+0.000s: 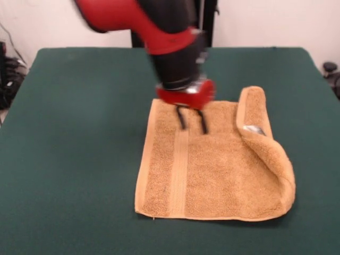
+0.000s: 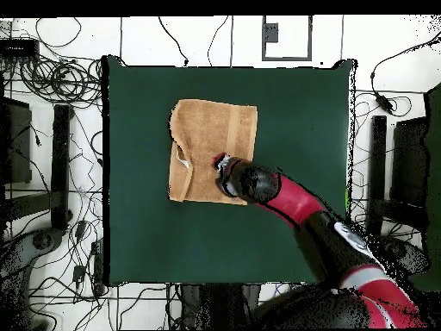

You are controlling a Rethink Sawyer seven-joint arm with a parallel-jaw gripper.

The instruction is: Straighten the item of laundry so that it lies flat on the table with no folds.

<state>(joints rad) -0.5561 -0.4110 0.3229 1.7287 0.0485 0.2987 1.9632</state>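
The orange-tan towel (image 1: 212,164) (image 2: 211,142) lies on the dark green table (image 1: 74,159) (image 2: 293,129). Most of it is spread flat, with a woven band running down its left part in the front view. Its right side in the front view is folded over onto itself in a thick roll (image 1: 263,133), and a small white tag shows under the fold. My gripper (image 1: 192,123) (image 2: 220,164) hangs over the towel's far middle part, its two black fingers a little apart and empty, tips at or just above the cloth.
The red and black arm (image 2: 293,202) reaches in across the table from the robot's side. Cables and stands lie on the floor around the table (image 2: 52,86).
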